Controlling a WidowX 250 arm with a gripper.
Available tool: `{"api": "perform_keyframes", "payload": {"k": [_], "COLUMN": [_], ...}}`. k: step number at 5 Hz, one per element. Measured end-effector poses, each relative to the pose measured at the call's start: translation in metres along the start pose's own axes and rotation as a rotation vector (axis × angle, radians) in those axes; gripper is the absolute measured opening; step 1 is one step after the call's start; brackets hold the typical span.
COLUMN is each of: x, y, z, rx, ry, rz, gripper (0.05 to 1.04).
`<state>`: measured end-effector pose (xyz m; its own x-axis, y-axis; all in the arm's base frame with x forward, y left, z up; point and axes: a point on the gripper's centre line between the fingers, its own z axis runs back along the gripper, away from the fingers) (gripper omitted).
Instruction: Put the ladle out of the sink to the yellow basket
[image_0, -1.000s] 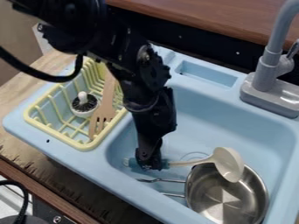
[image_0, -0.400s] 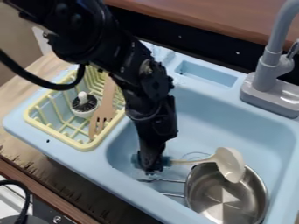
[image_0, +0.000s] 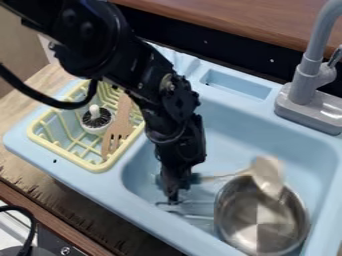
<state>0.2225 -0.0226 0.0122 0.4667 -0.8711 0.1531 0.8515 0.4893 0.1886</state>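
Wood of the worktop (image_0: 30, 167) runs along the far left, beside a light-blue sink unit (image_0: 214, 120). Set in that unit's left side is the yellow basket (image_0: 62, 155), holding a round white brush (image_0: 97, 119) with dark bristles and, just right of it, a wooden slotted turner (image_0: 119, 131) lying lengthwise. Next comes my claw (image_0: 174, 194), pointing down into the left part of the basin, right at the ladle's bluish handle. I can't tell whether I'm open or closed on it. The ladle (image_0: 267, 174) is out of the basket, within the sink area; its pale shaft runs rightward from me, and its blurred cream bowl overlaps the far part of the metal pot (image_0: 240, 225). That pot sits in the basin, wire handles towards me. Rightmost, the grey faucet (image_0: 308, 75) rises from the sink unit's far edge.
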Motion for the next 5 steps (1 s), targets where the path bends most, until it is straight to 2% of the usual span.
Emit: {"api": "perform_keyframes", "payload": {"k": [1, 2, 5], "x": [-0.001, -0.005, -0.003], "y": [0.0, 0.0, 0.0], "z": [0.0, 0.005, 0.032], "rx": [-0.001, -0.021, -0.04], "ry": [0.001, -0.007, -0.065], "rz": [0.009, 0.03, 0.054], "gripper": [0.177, 0.177, 0.176]}}
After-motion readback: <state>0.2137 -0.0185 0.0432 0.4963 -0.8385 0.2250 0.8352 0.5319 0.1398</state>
